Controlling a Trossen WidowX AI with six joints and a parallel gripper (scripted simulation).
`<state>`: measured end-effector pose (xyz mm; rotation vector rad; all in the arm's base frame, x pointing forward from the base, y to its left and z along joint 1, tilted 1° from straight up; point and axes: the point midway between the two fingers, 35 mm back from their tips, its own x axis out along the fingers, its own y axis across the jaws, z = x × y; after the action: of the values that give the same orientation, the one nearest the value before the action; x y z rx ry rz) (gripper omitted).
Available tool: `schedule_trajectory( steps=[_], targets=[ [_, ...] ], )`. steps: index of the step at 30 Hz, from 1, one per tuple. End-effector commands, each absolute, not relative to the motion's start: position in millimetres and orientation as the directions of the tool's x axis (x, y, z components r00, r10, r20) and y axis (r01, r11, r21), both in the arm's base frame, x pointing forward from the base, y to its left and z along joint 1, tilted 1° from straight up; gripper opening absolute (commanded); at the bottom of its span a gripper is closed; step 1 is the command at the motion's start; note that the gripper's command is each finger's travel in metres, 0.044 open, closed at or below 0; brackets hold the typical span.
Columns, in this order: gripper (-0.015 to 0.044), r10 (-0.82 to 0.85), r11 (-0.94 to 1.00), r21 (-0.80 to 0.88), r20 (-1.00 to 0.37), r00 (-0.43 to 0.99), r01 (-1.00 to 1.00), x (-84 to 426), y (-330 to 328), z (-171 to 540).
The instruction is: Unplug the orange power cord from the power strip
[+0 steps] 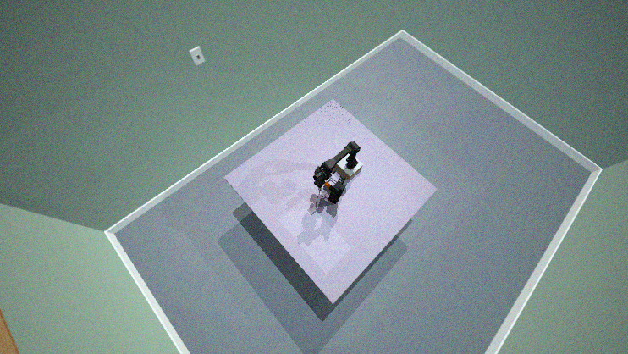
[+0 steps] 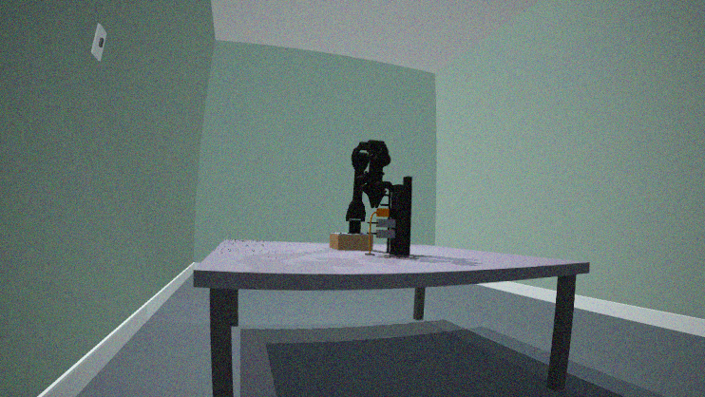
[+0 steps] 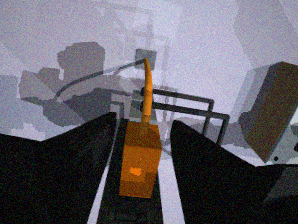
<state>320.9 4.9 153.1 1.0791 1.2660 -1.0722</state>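
Straddling the blocky orange plug point(image 3: 140, 159), gripper point(image 3: 141, 163) partly open

Arm folded downward, gripper point(image 3: 141, 156) (part-open) — empty

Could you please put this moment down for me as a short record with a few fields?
pincer: partly open, a finger on either side of the plug, holding nothing
plug: orange, on the upright black strip; whether seated cannot be told
cord: orange, hangs from the plug down to the table
other plugs: two grey ones below the orange one
task: plug not yet gripped
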Motion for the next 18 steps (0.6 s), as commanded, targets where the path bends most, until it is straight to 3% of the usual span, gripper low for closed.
schedule_trajectory(
  steps=[1, 18],
  targets=[
    [0.0160, -0.005, 0.172, 0.015, -1.000, 0.016, 0.985, 318.7, 12.7, 153.4],
    [0.0160, -0.003, 0.172, 0.015, -1.000, 0.015, 0.985, 313.9, 34.0, 152.9]
  ],
)
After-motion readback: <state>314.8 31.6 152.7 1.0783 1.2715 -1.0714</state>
